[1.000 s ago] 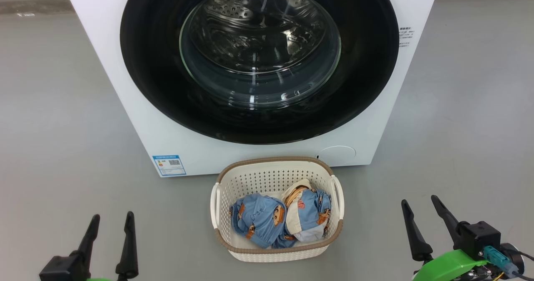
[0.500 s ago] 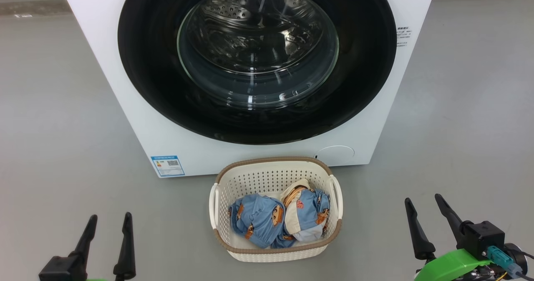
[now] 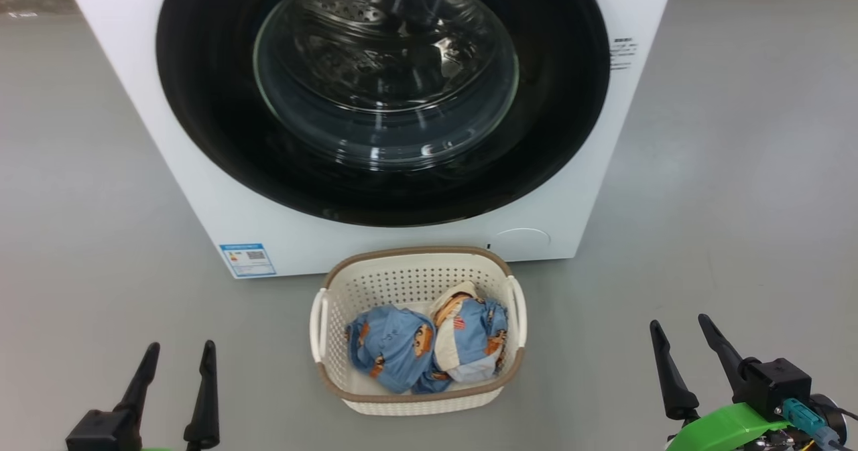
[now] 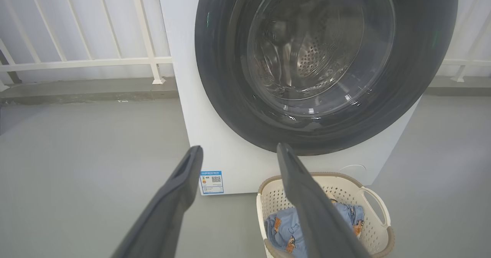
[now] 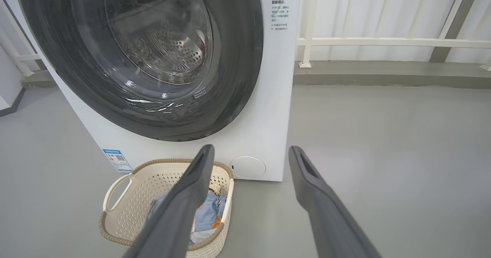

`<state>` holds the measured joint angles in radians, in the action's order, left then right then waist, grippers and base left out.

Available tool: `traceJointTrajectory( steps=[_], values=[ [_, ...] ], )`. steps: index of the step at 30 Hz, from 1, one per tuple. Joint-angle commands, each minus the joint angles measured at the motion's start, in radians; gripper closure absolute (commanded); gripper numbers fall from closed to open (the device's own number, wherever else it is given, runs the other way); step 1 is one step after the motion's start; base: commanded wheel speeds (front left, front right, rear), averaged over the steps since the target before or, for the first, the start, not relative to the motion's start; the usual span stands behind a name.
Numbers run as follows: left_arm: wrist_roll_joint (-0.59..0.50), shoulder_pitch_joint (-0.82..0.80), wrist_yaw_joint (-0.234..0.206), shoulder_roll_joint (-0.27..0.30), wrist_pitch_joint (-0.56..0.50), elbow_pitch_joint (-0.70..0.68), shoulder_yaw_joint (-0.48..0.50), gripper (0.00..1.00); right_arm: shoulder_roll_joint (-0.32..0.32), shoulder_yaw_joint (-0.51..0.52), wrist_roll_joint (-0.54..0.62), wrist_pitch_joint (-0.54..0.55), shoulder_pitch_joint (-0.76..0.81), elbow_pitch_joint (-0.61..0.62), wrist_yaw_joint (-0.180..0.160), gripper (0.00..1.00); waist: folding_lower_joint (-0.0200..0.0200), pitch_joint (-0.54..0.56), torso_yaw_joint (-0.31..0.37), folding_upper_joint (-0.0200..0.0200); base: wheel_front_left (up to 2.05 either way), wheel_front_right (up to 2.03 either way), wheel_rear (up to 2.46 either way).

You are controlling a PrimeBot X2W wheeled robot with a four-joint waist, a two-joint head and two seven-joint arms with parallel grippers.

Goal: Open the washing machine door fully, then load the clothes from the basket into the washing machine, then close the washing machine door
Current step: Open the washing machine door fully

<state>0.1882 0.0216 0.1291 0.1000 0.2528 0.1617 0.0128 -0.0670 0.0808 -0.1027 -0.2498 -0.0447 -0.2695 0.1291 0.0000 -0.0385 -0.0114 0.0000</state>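
My left claw (image 3: pixel 181 346) and right claw (image 3: pixel 678 321) hung spread wide and empty, low at either side. Between them, a little farther out, the basket (image 3: pixel 320 317) sat on the grey floor (image 3: pixel 737 169) with the clothes (image 3: pixel 395 345) bundled inside. Just behind it stood the washing machine (image 3: pixel 201 203), its door (image 3: pixel 201 102) shut.

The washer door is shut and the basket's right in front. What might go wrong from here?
The washing machine door is glossy with no handle visible; the left gripper or right gripper may slip off it.
The basket stands close in front, so a reaching arm might knock it.
The clothes lie bunched; a grab could drop one on the floor.
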Motion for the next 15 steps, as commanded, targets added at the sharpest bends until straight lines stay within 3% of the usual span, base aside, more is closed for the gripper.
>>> traceJointTrajectory(
  steps=[1,15],
  values=[
    [-0.01,-0.025,0.002,0.014,0.009,-0.029,0.036,0.0,-0.008,-0.019,0.002,-0.012,-0.019,0.027,0.002,0.0,0.0,-0.002,0.0,0.0,1.23,1.23,-2.46],
    [0.01,-0.039,0.002,0.007,0.009,-0.036,0.044,0.0,-0.006,-0.02,0.005,-0.012,-0.025,0.035,0.002,0.0,0.0,-0.02,-0.005,0.0,1.23,1.23,-2.46]
  ],
)
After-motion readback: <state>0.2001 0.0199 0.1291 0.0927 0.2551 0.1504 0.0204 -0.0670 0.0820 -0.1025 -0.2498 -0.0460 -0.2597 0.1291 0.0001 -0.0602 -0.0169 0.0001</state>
